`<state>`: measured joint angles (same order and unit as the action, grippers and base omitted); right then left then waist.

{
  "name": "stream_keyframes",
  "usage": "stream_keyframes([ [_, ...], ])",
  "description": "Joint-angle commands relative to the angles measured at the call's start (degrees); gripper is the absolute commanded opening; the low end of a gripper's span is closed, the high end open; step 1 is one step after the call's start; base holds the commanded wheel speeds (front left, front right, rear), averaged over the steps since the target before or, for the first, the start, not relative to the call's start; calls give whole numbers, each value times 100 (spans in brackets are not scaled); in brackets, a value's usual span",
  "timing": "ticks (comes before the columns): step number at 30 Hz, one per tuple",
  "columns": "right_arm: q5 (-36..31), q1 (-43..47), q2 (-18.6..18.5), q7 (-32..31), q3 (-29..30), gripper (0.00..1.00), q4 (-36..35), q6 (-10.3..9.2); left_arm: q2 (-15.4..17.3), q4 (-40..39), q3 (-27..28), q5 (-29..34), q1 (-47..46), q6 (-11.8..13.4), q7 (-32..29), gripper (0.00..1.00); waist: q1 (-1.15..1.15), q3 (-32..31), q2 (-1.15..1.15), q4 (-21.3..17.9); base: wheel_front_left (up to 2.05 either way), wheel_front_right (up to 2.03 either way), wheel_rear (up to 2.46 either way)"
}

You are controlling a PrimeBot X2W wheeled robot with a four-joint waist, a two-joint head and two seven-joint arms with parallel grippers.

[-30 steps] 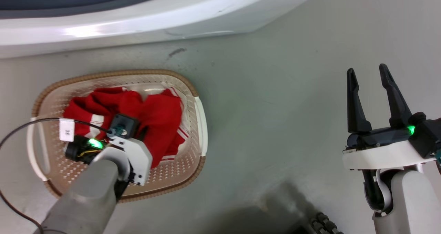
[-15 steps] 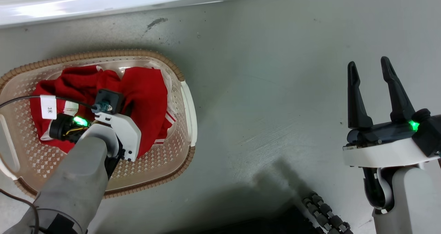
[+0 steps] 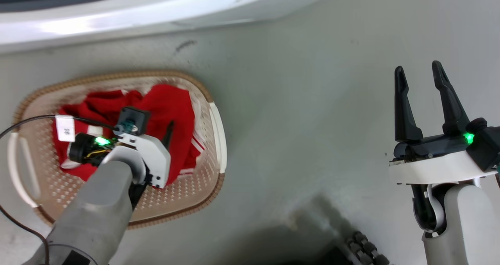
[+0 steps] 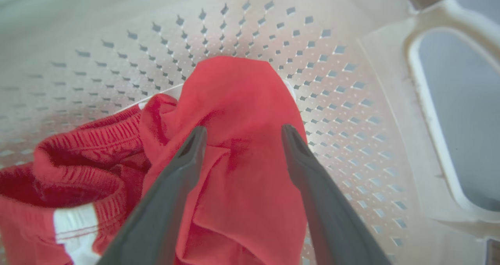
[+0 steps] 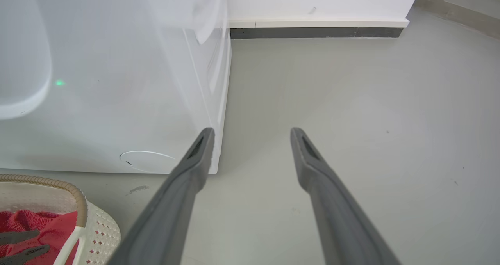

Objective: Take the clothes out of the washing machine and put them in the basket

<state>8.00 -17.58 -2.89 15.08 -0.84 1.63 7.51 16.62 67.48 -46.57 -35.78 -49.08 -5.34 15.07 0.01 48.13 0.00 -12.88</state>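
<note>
Release step: left gripper is hovering open, empty, over clothes in basket; right gripper is waiting open. Next, probably: lifting clear.

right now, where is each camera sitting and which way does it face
Head view: high on the robot, facing down at the floor, basket and clothes; left forearm and right gripper show.
Left wrist view: just above the basket, looking along the open left gripper at the clothes.
Right wrist view: low, facing the washing machine and floor, along its open fingers.
Shared: all three show basket and clothes.
</note>
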Motion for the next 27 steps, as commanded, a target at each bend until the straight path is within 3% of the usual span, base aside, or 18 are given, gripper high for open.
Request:
stream_keyframes([
  [1,-66,-54,1,14,19,100,21,-4,1,-162,34,82,93,41,13,100,-1,-346,0,118,0,0,0],
  [5,-188,-52,0,13,97,100,116,-4,-18,-617,249,186,455,72,14,100,-1,-930,0,309,0,0,0],
  [9,-344,79,-2,13,186,100,223,-4,45,-1369,681,396,851,285,14,100,-1,-1541,0,527,0,0,0],
  [17,-730,290,-2,13,398,100,358,-4,100,-3018,1869,1005,1798,498,13,100,-1,-2649,0,1038,0,0,0],
  [27,-864,759,-1,14,786,100,408,-4,-158,-4802,3168,1882,3057,557,14,100,-1,-3601,0,1540,0,0,0],
])
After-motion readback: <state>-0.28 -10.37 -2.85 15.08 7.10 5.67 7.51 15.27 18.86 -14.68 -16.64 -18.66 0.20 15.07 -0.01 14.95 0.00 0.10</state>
